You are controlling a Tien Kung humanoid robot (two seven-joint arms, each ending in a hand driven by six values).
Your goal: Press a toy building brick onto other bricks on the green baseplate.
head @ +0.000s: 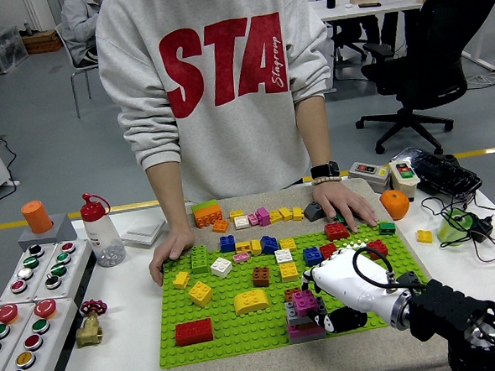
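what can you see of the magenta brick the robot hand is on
The magenta brick is a small studded plastic block, sitting level on top of a grey brick near the front right of the green baseplate. The robot's white right hand lies against its right side, fingers curled around the stack. Its lower part is hidden.
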